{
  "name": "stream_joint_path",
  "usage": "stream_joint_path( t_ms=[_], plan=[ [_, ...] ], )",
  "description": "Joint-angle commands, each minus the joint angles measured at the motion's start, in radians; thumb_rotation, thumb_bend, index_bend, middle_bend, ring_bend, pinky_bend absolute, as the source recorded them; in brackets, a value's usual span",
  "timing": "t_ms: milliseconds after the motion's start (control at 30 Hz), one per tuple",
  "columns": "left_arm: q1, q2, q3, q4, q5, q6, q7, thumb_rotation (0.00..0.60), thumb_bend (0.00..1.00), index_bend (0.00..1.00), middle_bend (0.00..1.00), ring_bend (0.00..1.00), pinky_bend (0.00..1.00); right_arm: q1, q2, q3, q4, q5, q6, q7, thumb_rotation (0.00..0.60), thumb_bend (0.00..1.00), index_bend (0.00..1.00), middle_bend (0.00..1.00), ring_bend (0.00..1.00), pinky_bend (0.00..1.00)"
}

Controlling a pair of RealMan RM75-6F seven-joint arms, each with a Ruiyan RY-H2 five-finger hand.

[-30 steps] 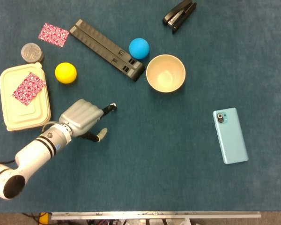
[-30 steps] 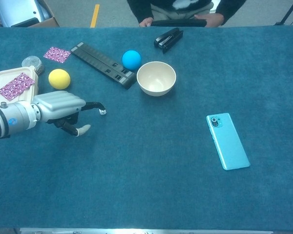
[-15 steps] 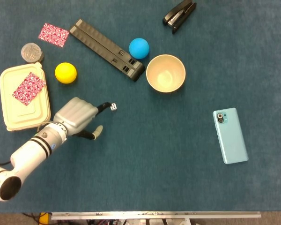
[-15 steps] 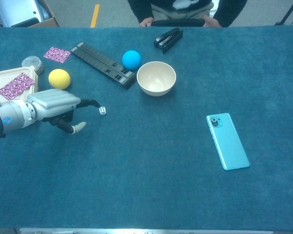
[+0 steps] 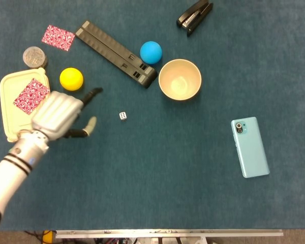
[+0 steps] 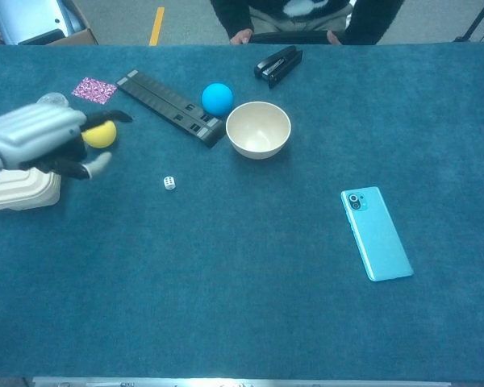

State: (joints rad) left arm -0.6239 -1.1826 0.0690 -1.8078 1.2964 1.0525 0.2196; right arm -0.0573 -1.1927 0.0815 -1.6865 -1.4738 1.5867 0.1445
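Left hand [image 5: 58, 116] has released the die [image 5: 122, 116] and drawn back to the left of the frame, raised, fingers apart and holding nothing. The die now lies alone on the bench [image 5: 193, 178], left of centre, below the yellow ball [image 5: 71, 79]. Placement judged complete; the hand is withdrawing. Right hand does not show in either view.

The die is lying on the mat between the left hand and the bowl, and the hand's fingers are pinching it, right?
Not quite. The die lies between the left hand and the bowl, but the fingers are clear of it, holding nothing. The head view shows the gap.
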Motion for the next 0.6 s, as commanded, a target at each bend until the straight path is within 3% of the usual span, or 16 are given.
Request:
stream_joint_path(
  t_ms=[33, 133, 300, 500, 600],
  plan=[
    [0.08, 0.034, -0.009, 0.008, 0.085, 0.123, -0.088, 0.25, 0.49, 0.06, 0.78, 0.67, 0.78, 0.0, 0.0, 0.0, -0.001, 0.002, -0.001, -0.001, 0.6, 0.29, 0.25, 0.24, 0.09, 0.06],
    [0.131, 0.044, -0.013, 0.033, 0.12, 0.205, -0.139, 0.25, 0.49, 0.05, 0.63, 0.54, 0.7, 0.0, 0.002, 0.0, -0.003, 0.004, -0.003, -0.002, 0.6, 0.29, 0.25, 0.24, 0.07, 0.06],
    [0.201, 0.06, -0.016, 0.069, 0.123, 0.279, -0.192, 0.249, 0.44, 0.05, 0.36, 0.27, 0.37, -0.001, 0.001, 0.0, -0.006, 0.004, -0.001, -0.008, 0.6, 0.29, 0.25, 0.23, 0.05, 0.06],
    [0.285, 0.078, -0.029, 0.082, 0.074, 0.351, -0.22, 0.25, 0.39, 0.06, 0.18, 0.09, 0.13, -0.006, 0.004, -0.001, -0.01, 0.007, 0.004, -0.014, 0.6, 0.29, 0.25, 0.23, 0.05, 0.06],
    [0.329, 0.079, -0.032, 0.091, 0.055, 0.387, -0.237, 0.248, 0.39, 0.06, 0.14, 0.06, 0.09, -0.009, 0.007, 0.0, -0.01, 0.01, 0.007, -0.014, 0.6, 0.29, 0.25, 0.23, 0.05, 0.06]
  ],
)
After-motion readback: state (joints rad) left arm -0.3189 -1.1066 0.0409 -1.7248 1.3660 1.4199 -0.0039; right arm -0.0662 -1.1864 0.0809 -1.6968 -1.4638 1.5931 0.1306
